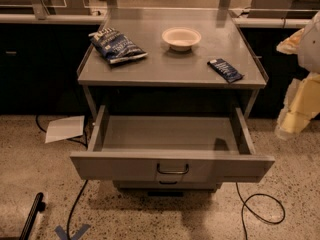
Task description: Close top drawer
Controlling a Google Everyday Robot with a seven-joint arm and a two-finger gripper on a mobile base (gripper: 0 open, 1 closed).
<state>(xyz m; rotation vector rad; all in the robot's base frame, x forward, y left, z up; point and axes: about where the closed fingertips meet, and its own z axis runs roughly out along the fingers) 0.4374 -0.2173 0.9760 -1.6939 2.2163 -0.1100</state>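
The top drawer [170, 168] of the grey metal cart stands pulled far out towards me. Its shallow tray [167, 133] is empty, and its small dark loop handle [173, 169] sits at front centre. Below it only a strip of a narrower drawer [167, 185] shows. My gripper [296, 115] is the pale yellowish shape at the right edge, blurred and close to the camera. It hangs to the right of the drawer's right side, apart from it and holding nothing that I can see.
On the cart top [170, 69] lie a blue snack bag [116, 46], a white bowl [181, 37] and a small dark blue packet [225, 70]. A sheet of paper [65, 128] and black cables [257, 209] lie on the floor. Dark counters run behind.
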